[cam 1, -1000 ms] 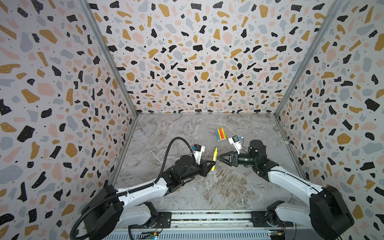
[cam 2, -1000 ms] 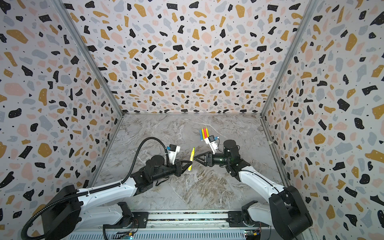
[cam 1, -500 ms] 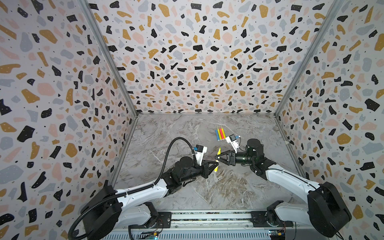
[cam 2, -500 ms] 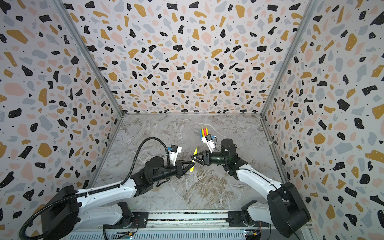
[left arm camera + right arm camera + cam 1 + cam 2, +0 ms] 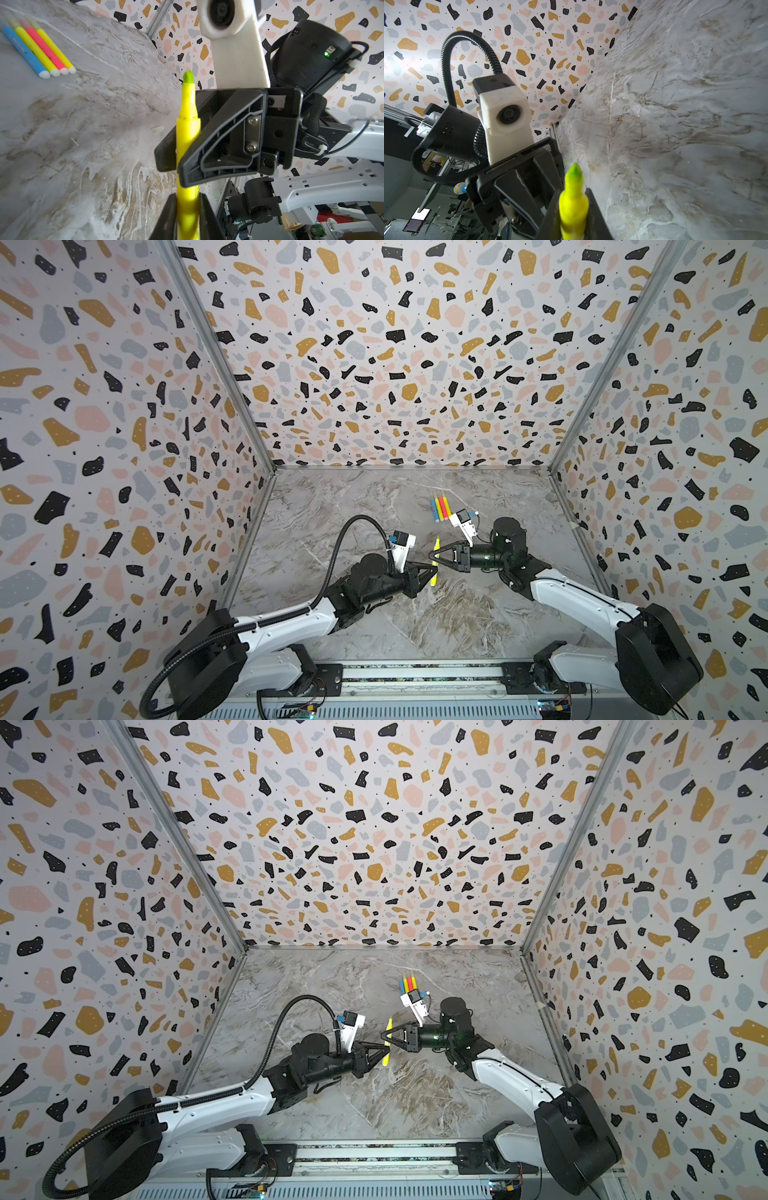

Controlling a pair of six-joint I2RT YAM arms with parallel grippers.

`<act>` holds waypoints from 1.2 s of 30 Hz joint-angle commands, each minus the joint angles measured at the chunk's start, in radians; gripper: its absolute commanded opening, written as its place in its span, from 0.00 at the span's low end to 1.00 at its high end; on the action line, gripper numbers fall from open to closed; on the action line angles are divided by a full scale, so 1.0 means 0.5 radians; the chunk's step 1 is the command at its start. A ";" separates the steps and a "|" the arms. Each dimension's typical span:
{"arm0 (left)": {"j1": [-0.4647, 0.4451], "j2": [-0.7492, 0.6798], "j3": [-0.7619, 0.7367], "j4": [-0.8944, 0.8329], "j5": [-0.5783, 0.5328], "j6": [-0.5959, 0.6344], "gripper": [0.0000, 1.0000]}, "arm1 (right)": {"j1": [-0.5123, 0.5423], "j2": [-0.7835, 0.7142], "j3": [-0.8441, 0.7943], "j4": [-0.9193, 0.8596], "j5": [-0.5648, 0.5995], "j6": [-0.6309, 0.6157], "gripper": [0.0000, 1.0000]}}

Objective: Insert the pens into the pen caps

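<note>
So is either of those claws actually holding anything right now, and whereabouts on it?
Both grip one short yellow marker pen: the right gripper on the barrel just behind its tip, the left gripper farther back.

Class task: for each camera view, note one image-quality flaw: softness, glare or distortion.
In both top views the light is even, but the wide lens makes the corner rails lean outward; in the left wrist view the four pens lying flat blur toward their far ends; in the right wrist view the held yellow pen is soft, and glare bleaches the patterned wall.
</note>
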 commanded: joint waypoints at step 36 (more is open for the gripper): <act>-0.015 0.095 0.028 0.077 -0.035 0.002 0.00 | -0.109 -0.408 0.059 -0.699 0.574 -0.209 0.46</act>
